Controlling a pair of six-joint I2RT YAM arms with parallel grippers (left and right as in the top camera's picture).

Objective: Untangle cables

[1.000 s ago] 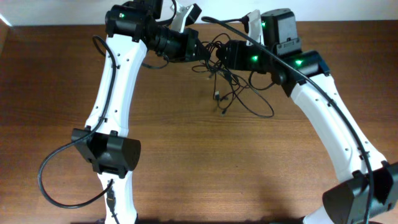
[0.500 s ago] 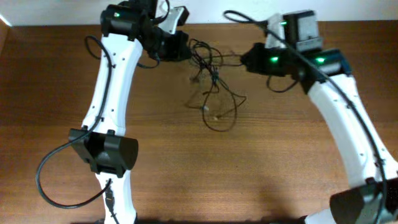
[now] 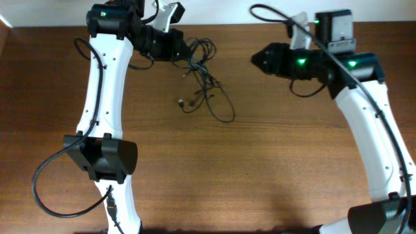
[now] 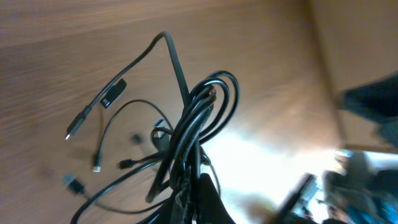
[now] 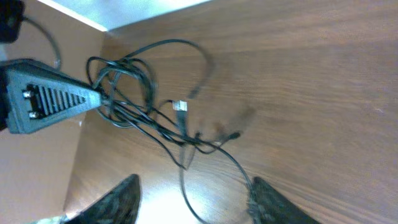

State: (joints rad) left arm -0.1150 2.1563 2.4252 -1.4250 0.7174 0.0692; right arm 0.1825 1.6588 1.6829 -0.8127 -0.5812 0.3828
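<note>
free: table point(image 3: 260, 162) middle | obstacle: cables point(image 3: 209, 99) — trailing from left end effector point(image 3: 184, 51)

Table point(image 3: 273, 162): brown wood grain, bare over most of its area. Overhead, I see the loose lower part of a tangle of thin black cables point(image 3: 207, 81) hanging in the air around 12 o'clock of the table's middle. One wide loop trails toward the middle. Small plug ends point(image 3: 181, 102) dangle above the wood at 9 o'clock of that loop. The tangle's upper part rises toward 11 o'clock.
</note>
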